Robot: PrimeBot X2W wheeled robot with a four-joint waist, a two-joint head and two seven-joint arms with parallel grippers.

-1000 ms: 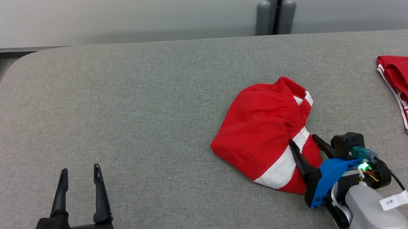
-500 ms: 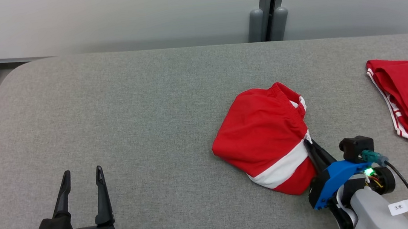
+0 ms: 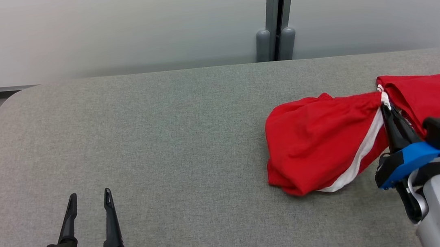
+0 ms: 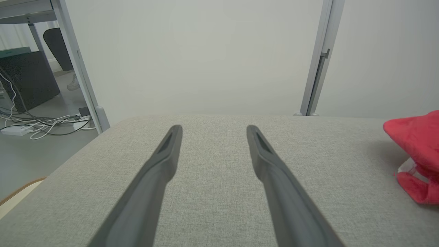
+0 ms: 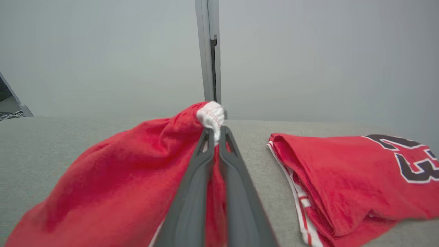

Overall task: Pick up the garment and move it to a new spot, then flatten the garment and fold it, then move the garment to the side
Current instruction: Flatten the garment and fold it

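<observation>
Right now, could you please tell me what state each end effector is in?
Left end effector: open, holding nothing.
Right end effector: shut on the shorts.

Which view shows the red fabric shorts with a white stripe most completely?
The head view: the whole red shorts show, waistband pinched in the right gripper. The right wrist view crops them; the left wrist view catches one edge.
</observation>
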